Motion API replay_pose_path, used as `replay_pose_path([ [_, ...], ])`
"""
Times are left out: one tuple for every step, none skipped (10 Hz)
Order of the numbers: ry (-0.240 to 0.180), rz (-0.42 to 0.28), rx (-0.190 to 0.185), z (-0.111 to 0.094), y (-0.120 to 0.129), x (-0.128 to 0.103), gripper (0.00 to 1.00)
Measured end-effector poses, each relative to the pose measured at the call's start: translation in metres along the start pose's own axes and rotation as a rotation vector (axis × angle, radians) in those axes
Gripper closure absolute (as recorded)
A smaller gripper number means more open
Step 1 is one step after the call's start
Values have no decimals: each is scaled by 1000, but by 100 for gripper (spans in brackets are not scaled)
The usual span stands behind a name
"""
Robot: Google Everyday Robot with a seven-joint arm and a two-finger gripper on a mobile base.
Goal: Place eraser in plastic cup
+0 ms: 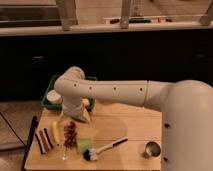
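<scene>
A striped black, red and white block point(44, 141), which looks like the eraser, lies near the table's front left corner. A clear plastic cup point(65, 150) seems to stand just right of it, near the front edge; it is hard to make out. My white arm reaches in from the right, bends at the elbow and points down. My gripper point(76, 117) hangs over the left middle of the wooden table point(130, 125), behind and to the right of the eraser and apart from it.
A green tray point(50, 97) holding a white item sits at the back left. A yellow banana point(56, 132), a dark red bunch point(70, 131), a green sponge point(84, 145), a black-and-white brush point(104, 148) and a metal cup point(151, 149) lie on the table.
</scene>
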Motion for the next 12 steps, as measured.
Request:
replay_pose_path([
  [6,0,5,-3,0,1,20],
  [12,0,10,-6,1,2,20],
  [14,2,12,-6,1,2,20],
  [14,2,12,-6,2,2,20],
  [14,1,12,-6,1,2,20],
  [14,0,12,-6,1,2,20],
  [14,1,12,-6,1,2,20],
  [14,0,12,-6,1,2,20],
  [13,0,12,-6,1,2,20],
  [14,0,12,-6,1,2,20],
  [14,0,12,-6,1,2,20],
  [14,0,12,-6,1,2,20],
])
